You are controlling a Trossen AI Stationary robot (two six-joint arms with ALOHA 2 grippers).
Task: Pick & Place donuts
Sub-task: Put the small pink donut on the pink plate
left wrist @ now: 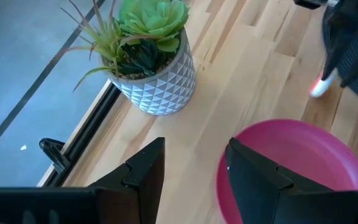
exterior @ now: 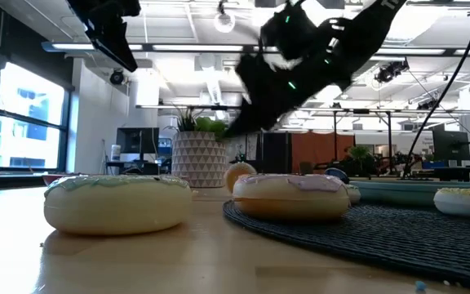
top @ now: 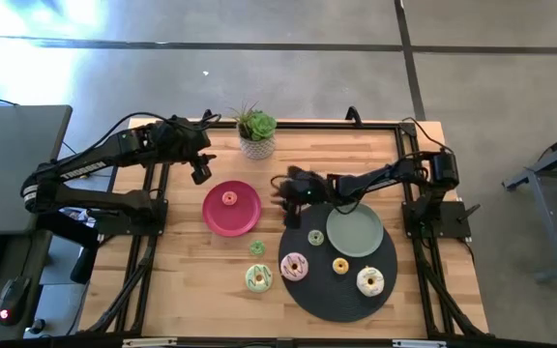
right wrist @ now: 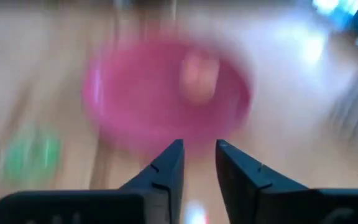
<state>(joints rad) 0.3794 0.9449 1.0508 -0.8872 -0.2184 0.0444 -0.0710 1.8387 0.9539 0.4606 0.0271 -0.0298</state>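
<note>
In the high view the magenta plate (top: 243, 220) carries one tiny orange-red donut (top: 228, 198). A tiny green donut (top: 257, 247) and the pale-green donut (top: 258, 278) lie on the bare table. The pink donut (top: 294, 266), a tiny yellow donut (top: 340, 265), the white donut (top: 370, 281) and another tiny donut (top: 315, 237) lie on the black mat. My right gripper (top: 278, 189) hovers between the plate and the mat, slightly open and empty (right wrist: 199, 152). My left gripper (top: 201, 171) hangs open (left wrist: 191, 165) above the plate's far-left rim.
A round black mat (top: 337, 300) holds the grey-green plate (top: 355, 232). A potted succulent in a white planter (top: 257, 135) stands at the far edge, close to both grippers. Bare wood lies left of the magenta plate and along the near-left edge.
</note>
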